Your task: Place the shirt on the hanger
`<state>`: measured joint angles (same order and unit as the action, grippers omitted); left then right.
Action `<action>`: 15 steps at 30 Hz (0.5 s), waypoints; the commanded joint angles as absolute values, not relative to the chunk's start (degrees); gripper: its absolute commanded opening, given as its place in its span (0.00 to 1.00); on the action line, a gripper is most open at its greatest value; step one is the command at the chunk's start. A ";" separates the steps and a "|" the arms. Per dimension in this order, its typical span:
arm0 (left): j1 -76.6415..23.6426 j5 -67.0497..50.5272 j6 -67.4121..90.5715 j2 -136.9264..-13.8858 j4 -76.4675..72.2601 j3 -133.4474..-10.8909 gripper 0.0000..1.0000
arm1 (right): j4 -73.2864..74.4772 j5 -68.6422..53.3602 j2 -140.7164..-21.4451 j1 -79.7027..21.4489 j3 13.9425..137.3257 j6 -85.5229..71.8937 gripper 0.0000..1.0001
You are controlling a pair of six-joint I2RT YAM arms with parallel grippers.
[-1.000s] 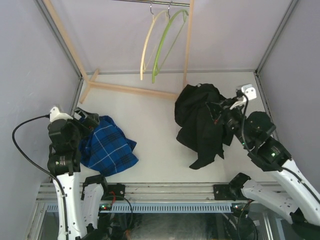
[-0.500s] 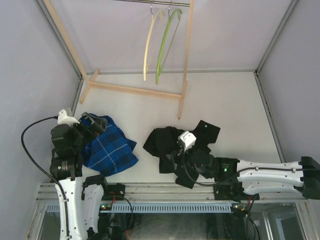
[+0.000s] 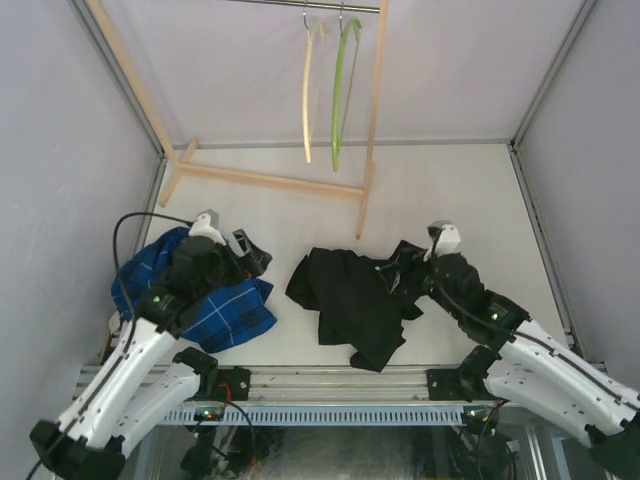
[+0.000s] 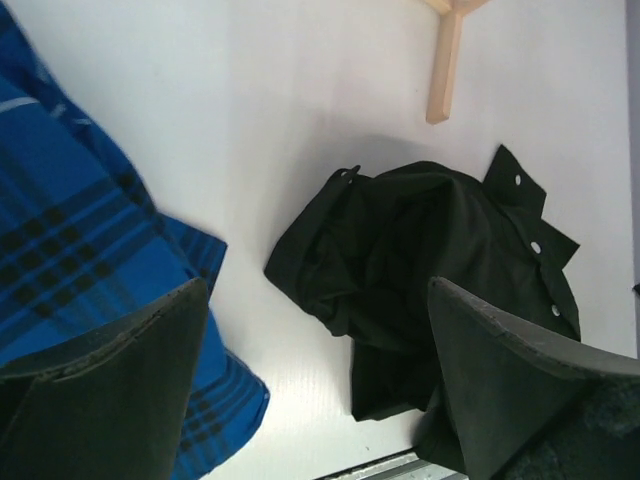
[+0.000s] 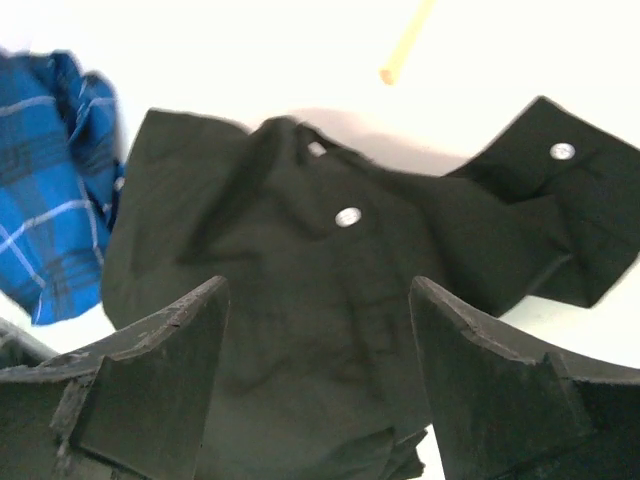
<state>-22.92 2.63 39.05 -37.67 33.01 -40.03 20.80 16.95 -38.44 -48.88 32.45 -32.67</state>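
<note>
The black shirt (image 3: 350, 297) lies crumpled on the table's front middle, pale buttons showing (image 5: 330, 270) (image 4: 420, 250). My right gripper (image 3: 407, 268) hovers at its right edge, open; the cloth lies below the spread fingers (image 5: 318, 285) and nothing is gripped. My left gripper (image 3: 254, 254) stands open over the bare table just left of the shirt (image 4: 318, 290), holding nothing. The lime-green hanger (image 3: 342, 90) hangs edge-on from the metal rail at the back, far from both grippers.
A cream hanger (image 3: 312, 88) hangs beside the green one. The wooden rack's base bar (image 3: 270, 181) and post (image 3: 372, 120) stand behind the shirt. A blue plaid shirt (image 3: 215, 305) lies under the left arm. Grey walls close in both sides.
The right gripper brought the black shirt from the back right to the front middle, let it go and opened. The left arm swung right toward the shirt. The hangers turned edge-on.
</note>
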 commanded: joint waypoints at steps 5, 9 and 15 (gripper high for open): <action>-31.18 5.26 42.10 -54.39 16.19 -44.94 0.96 | 19.76 -9.38 -50.62 -26.40 40.12 -31.80 0.77; -31.45 4.91 42.45 -61.82 12.57 -47.23 0.98 | 18.83 -10.95 -59.34 -24.94 44.15 -29.60 0.81; -33.55 3.67 41.65 -70.94 9.18 -51.74 0.99 | 14.83 -12.69 -70.59 -24.78 46.84 -28.30 0.82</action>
